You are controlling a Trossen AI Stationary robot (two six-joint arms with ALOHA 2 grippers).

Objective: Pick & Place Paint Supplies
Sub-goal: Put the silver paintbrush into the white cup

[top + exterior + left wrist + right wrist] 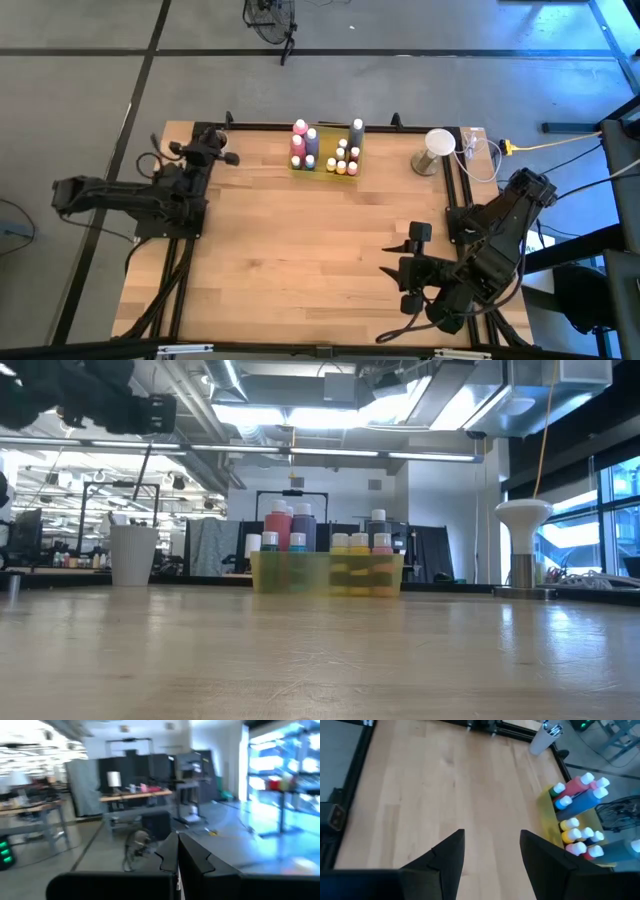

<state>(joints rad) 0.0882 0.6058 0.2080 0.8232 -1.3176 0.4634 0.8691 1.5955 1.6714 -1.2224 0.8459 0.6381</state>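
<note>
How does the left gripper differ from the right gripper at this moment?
The left gripper is shut, while the right gripper is open. The left gripper sits at the table's far left corner, and the right gripper hovers over bare wood at the near right. The left gripper looks out into the room; the right gripper faces the table. The left holds a thin stick; the right holds nothing.

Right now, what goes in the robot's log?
bottles in yellow tray | right gripper open above bare table, holding nothing | left gripper shut at table's far-left edge
</note>
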